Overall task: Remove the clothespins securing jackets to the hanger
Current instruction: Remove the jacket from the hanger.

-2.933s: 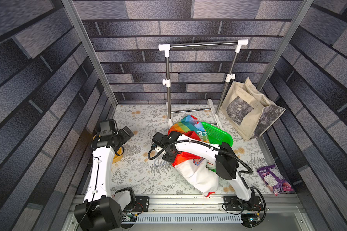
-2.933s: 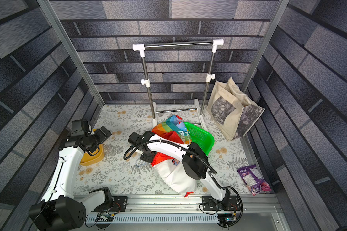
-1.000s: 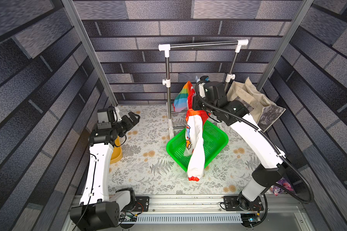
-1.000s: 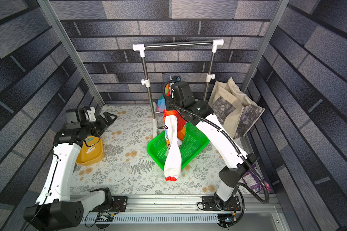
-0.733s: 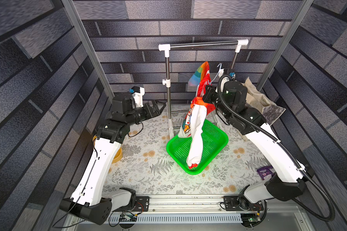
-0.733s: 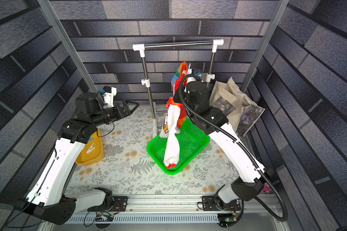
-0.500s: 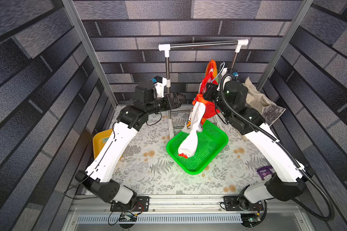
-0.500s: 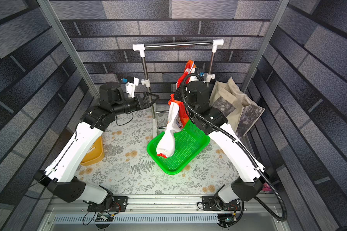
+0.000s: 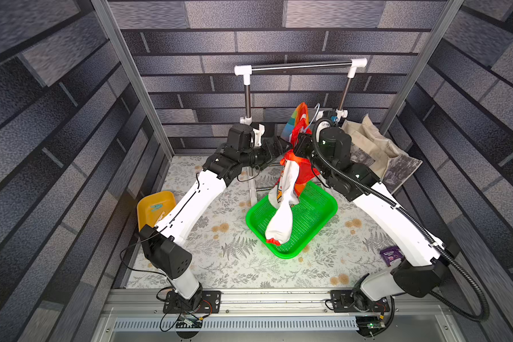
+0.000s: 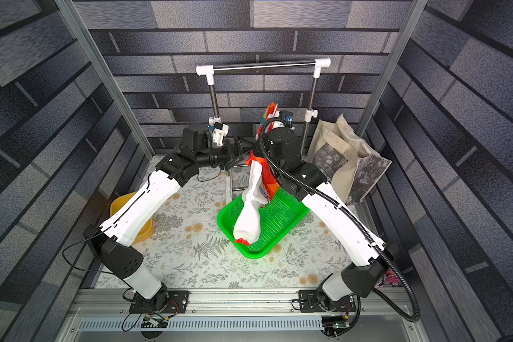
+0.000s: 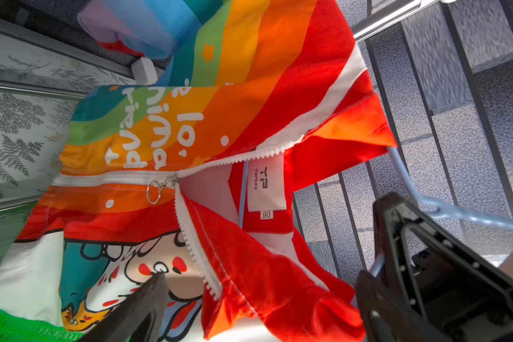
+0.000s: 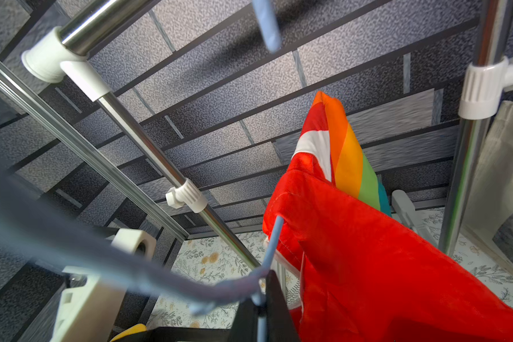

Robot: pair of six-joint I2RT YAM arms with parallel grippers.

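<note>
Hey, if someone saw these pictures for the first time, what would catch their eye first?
The bright rainbow-and-red jacket, hanging in mid-air over the green basket. The right gripper is shut on its pale-blue hanger, while the open left gripper faces the jacket's front.

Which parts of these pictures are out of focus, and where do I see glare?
Right wrist view: the hanger wire nearest the lens is a soft blur, the rack behind it sharp. Left wrist view: the jacket is crisp, its label readable. Both top views: glare streaks the rack's top bar.
</note>
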